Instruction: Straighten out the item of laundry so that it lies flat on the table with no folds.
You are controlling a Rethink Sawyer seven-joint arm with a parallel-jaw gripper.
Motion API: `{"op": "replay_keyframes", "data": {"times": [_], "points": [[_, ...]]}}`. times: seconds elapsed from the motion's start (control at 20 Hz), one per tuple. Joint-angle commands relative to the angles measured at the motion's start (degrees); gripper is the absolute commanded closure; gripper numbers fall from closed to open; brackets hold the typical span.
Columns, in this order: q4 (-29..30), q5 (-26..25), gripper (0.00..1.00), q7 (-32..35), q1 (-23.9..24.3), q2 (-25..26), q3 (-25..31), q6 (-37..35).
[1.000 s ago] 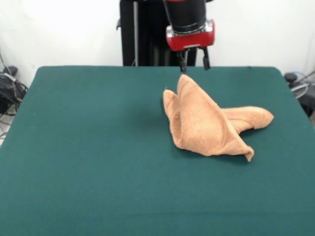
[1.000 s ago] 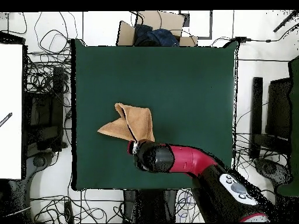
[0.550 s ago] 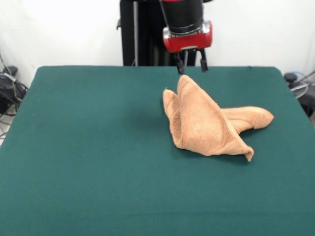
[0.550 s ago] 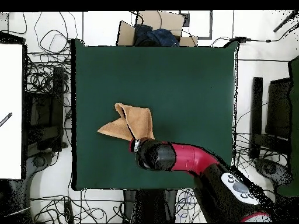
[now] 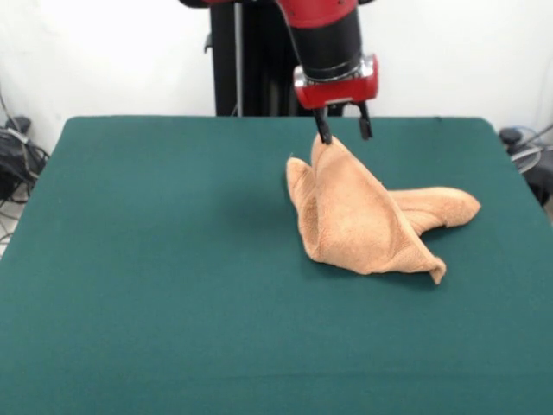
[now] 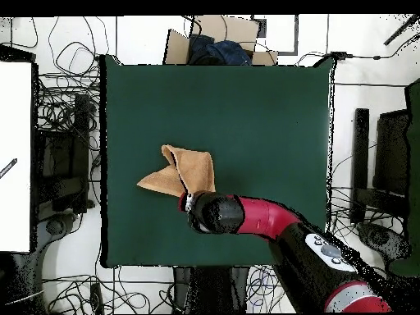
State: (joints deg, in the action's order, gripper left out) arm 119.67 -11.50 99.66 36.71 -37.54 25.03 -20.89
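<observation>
you are hovering the spread, empty black two-finger gripper [image 5: 343,135] at the peak of the crumpled orange-tan terry towel [image 5: 367,216]; flattening is not started.

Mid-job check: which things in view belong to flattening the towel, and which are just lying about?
Job:
- towel, crumpled in folds
- green table
- tool, open, over the towel's peak

Lying about:
- cardboard box beyond the table's edge
- cables on the floor

The crumpled orange-tan terry-cloth towel [image 5: 367,216] looks soft, nubby and matt on the dark green felt-like surface [image 5: 155,277], matt too; the glossy red-and-black arm [image 6: 262,217] looks smooth.
</observation>
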Motion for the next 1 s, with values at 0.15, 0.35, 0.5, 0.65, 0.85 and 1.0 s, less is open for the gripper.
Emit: {"op": "replay_keyframes", "data": {"times": [0.15, 0.35, 0.5, 0.65, 0.85, 1.0], "points": [[-5.3, -1.4, 0.0, -0.9, -0.1, 2.6, 3.2, -4.9], [-5.7, -1.7, 0.0, -1.1, 0.2, 3.6, 3.2, -4.4], [-6.3, -2.0, 0.0, -1.2, -0.1, 4.0, 3.0, -3.9], [-7.4, -2.8, 0.0, -1.3, -0.8, 5.2, 2.5, -3.0], [-7.5, -3.3, 0.0, -0.3, -1.5, 5.9, 1.9, -1.4], [-7.2, -3.5, 0.0, 0.4, -1.6, 5.6, 1.8, -1.0]]}}
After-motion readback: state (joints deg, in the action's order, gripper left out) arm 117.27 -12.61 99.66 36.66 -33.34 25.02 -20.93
